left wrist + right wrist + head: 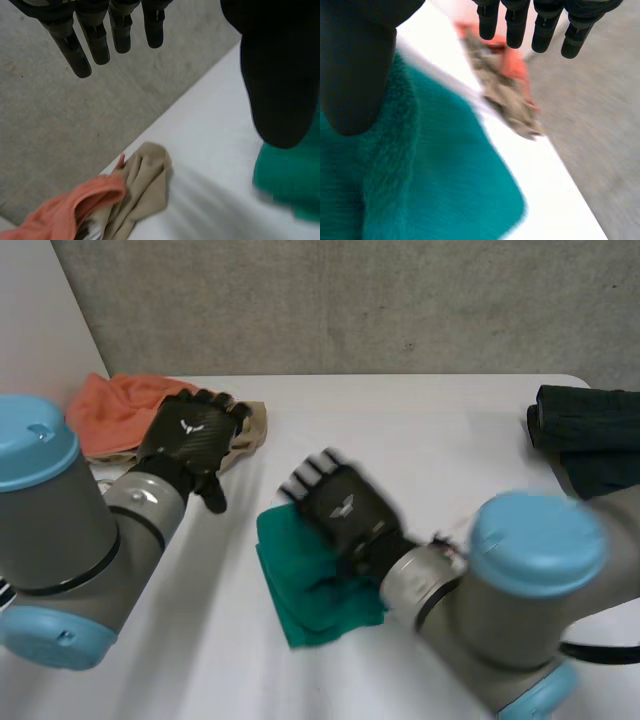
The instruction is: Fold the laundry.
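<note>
A: Where do we find the laundry?

B: We see a rumpled teal fleece cloth [315,585] on the near middle of the white table [430,430]. At the far left corner lies a crumpled orange cloth [112,410] with a bunched tan cloth [252,428] against its right side, and the two touch. At the far right edge we make out a dark green folded garment [590,440], well apart from the rest.

A: And the right hand?

B: We find the right hand [340,505] over the far edge of the teal fleece cloth, back upward. In its wrist view its fingers [515,25] reach out straight and the thumb stands off to one side above the fleece, and we see nothing grasped. The palm does not touch the cloth.

A: What do we say of the left hand?

B: The left hand [190,435] hovers over the tan cloth, just right of the orange one. In its wrist view its fingers [95,42] are stretched out straight and a little spread, thumb apart, holding nothing — the tan cloth lies below the fingertips and clear of them
</note>
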Available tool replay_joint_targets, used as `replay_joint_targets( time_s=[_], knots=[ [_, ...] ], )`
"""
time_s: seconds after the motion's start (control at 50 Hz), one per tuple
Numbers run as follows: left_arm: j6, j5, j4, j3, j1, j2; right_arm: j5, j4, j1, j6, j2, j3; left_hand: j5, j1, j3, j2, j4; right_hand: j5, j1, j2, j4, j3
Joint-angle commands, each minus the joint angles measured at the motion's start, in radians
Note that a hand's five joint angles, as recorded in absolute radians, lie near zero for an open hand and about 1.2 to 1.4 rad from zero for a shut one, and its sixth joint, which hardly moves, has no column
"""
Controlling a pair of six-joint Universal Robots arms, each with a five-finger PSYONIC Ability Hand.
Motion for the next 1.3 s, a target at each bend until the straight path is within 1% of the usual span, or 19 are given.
replay_joint_targets(
  time_s=[0.02, 0.1, 0.22, 0.28, 0.3, 0.38, 0.44, 0.5, 0.56, 0.7, 0.76, 0.84, 0.9, 0.96, 0.98, 1.06, 1.14, 1.24, 1.3],
  knots=[
    [-0.236, -0.001, -0.013, 0.144, -0.096, -0.095, -0.046, 0.169, -0.154, 0.404, -0.113, -0.036, -0.007, 0.023, 0.006, 0.012, 0.016, -0.048, -0.054, -0.036, -0.04, -0.039],
    [-0.317, -0.001, -0.041, 0.21, -0.172, -0.188, -0.068, 0.3, -0.191, 0.468, -0.05, -0.126, 0.011, 0.041, 0.024, 0.029, 0.033, -0.048, -0.054, -0.036, -0.04, -0.039],
    [-0.386, -0.027, -0.079, 0.27, -0.227, -0.345, -0.066, 0.417, -0.203, 0.476, 0.114, -0.264, 0.011, 0.041, 0.024, 0.029, 0.033, -0.048, -0.054, -0.036, -0.04, -0.039],
    [-0.399, -0.104, -0.113, 0.278, -0.242, -0.411, -0.08, 0.449, -0.198, 0.479, 0.194, -0.309, 0.008, 0.038, 0.021, 0.026, 0.031, -0.048, -0.054, -0.036, -0.04, -0.039],
    [-0.394, -0.162, -0.133, 0.27, -0.245, -0.426, -0.082, 0.455, -0.195, 0.473, 0.212, -0.317, 0.008, 0.038, 0.021, 0.026, 0.031, -0.048, -0.054, -0.036, -0.04, -0.039],
    [-0.392, -0.251, -0.171, 0.25, -0.247, -0.434, -0.08, 0.469, -0.191, 0.453, 0.272, -0.333, 0.002, 0.032, 0.015, 0.021, 0.025, -0.048, -0.054, -0.036, -0.04, -0.039],
    [-0.38, -0.254, -0.18, 0.221, -0.244, -0.432, -0.065, 0.47, -0.192, 0.404, 0.295, -0.334, 0.002, 0.032, 0.015, 0.021, 0.025, -0.048, -0.054, -0.036, -0.04, -0.039],
    [-0.327, -0.254, -0.18, 0.19, -0.247, -0.42, -0.052, 0.469, -0.191, 0.358, 0.286, -0.332, -0.004, 0.026, 0.009, 0.015, 0.019, -0.048, -0.054, -0.036, -0.04, -0.039],
    [-0.261, -0.256, -0.179, 0.176, -0.248, -0.394, -0.003, 0.47, -0.2, 0.297, 0.251, -0.324, -0.004, 0.026, 0.009, 0.015, 0.019, -0.048, -0.054, -0.036, -0.04, -0.039],
    [-0.184, -0.247, -0.174, 0.224, -0.236, -0.31, 0.084, 0.406, -0.191, 0.243, 0.099, -0.231, -0.033, -0.003, -0.02, -0.015, -0.011, -0.048, -0.054, -0.036, -0.04, -0.039],
    [-0.173, -0.21, -0.174, 0.256, -0.233, -0.267, 0.092, 0.327, -0.171, 0.234, 0.053, -0.139, -0.036, -0.006, -0.023, -0.018, -0.013, -0.048, -0.054, -0.036, -0.04, -0.039],
    [-0.17, -0.074, -0.173, 0.3, -0.21, -0.216, 0.098, 0.222, -0.102, 0.217, -0.037, -0.007, -0.019, 0.011, -0.006, 0.0, 0.004, -0.048, -0.054, -0.036, -0.04, -0.039],
    [-0.172, 0.121, -0.18, 0.319, -0.157, -0.184, 0.101, 0.144, -0.036, 0.197, -0.06, 0.088, -0.007, 0.023, 0.006, 0.012, 0.016, -0.048, -0.054, -0.036, -0.04, -0.039],
    [-0.175, 0.247, -0.185, 0.324, -0.141, -0.176, 0.101, 0.07, 0.007, 0.185, -0.051, 0.16, -0.004, 0.026, 0.009, 0.015, 0.019, -0.048, -0.054, -0.036, -0.04, -0.039],
    [-0.178, 0.313, -0.186, 0.33, -0.136, -0.176, 0.103, 0.053, 0.013, 0.185, -0.044, 0.174, 0.002, 0.032, 0.015, 0.021, 0.025, -0.048, -0.054, -0.036, -0.04, -0.039],
    [-0.179, 0.414, -0.217, 0.336, -0.133, -0.176, 0.127, -0.031, 0.025, 0.177, 0.033, 0.203, -0.001, 0.029, 0.012, 0.018, 0.022, -0.048, -0.054, -0.036, -0.04, -0.039],
    [-0.179, 0.419, -0.234, 0.34, -0.13, -0.176, 0.156, -0.097, 0.029, 0.148, 0.093, 0.197, -0.004, 0.026, 0.009, 0.015, 0.019, -0.048, -0.054, -0.036, -0.04, -0.039],
    [-0.182, 0.421, -0.234, 0.331, -0.132, -0.178, 0.155, -0.206, 0.018, 0.113, 0.13, 0.183, -0.007, 0.023, 0.006, 0.012, 0.016, -0.047, -0.053, -0.035, -0.039, -0.038],
    [-0.184, 0.419, -0.234, 0.328, -0.132, -0.181, 0.149, -0.269, 0.015, 0.109, 0.137, 0.174, -0.007, 0.023, 0.006, 0.012, 0.016, 0.123, 0.117, 0.135, 0.131, 0.133]
  ],
)
